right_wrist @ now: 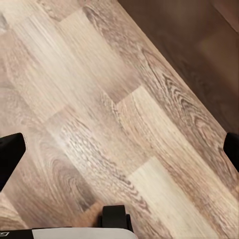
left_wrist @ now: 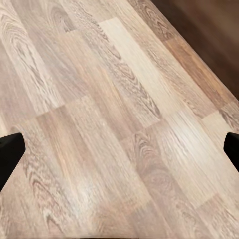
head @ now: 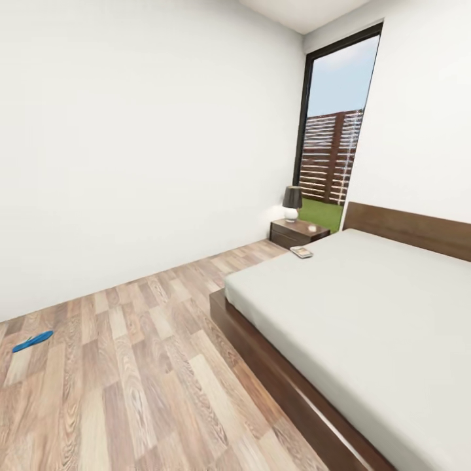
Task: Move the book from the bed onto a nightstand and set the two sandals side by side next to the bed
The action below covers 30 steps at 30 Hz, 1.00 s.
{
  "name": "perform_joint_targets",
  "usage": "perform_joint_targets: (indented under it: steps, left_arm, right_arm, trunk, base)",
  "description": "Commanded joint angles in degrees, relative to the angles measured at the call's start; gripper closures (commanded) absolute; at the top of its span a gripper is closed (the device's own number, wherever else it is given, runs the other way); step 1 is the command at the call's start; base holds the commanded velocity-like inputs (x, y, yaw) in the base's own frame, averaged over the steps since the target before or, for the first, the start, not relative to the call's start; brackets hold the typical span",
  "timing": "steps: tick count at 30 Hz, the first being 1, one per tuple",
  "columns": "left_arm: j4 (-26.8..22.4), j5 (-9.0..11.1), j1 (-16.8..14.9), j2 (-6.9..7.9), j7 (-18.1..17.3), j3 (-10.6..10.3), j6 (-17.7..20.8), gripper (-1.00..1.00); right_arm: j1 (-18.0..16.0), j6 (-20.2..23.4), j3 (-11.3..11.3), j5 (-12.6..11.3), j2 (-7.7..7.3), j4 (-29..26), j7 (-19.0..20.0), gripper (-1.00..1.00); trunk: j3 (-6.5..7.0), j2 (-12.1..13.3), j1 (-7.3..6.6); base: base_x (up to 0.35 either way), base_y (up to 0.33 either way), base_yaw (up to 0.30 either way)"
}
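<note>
We see the book (head: pixel 301 252) lying on the bed (head: pixel 366 307) at its near-headboard corner, just beside the nightstand (head: pixel 297 232). One blue sandal (head: pixel 32 341) lies far off on the floor (head: pixel 144 366). Both grippers' jaws — left (left_wrist: pixel 119 152) and right (right_wrist: pixel 119 152) — hang spread wide over bare planks.

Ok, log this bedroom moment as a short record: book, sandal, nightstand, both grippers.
book: book lies on the bed, at the mattress corner nearest the nightstand
sandal: one blue sandal flat on the floor, far from the bed, near the wall
nightstand: nightstand beside the headboard, carrying a lamp
left gripper: left gripper open, empty, over bare floor
right gripper: right gripper open, empty, over bare floor
</note>
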Motion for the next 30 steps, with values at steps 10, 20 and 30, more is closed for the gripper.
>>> perform_joint_targets:
  steps: [10, 20, 30]
  left_arm:
    - [0.2, 0.4, 0.0, -0.02, 0.0, 0.0, -0.1, -1.00]
    - [0.2, 0.4, 0.0, -0.02, 0.0, 0.0, -0.1, -1.00]
    - [0.2, 0.4, 0.0, -0.11, 0.2, 0.0, -0.1, -1.00]
  right_arm:
    - [0.0, -0.2, -0.1, -0.1, -0.01, 0.0, 0.0, -1.00]
    - [0.0, -0.2, -0.1, -0.1, 0.02, 0.0, 0.0, -1.00]
    - [0.0, -0.2, -0.1, -0.1, -0.01, 0.0, 0.0, -1.00]
  trunk:
    - [-0.05, 0.0, 0.00]
    - [-0.05, 0.0, 0.00]
    - [-0.05, 0.0, 0.00]
  base:
    - [0.000, 0.000, 0.294]
    - [0.000, 0.000, 0.294]
    - [0.000, 0.000, 0.294]
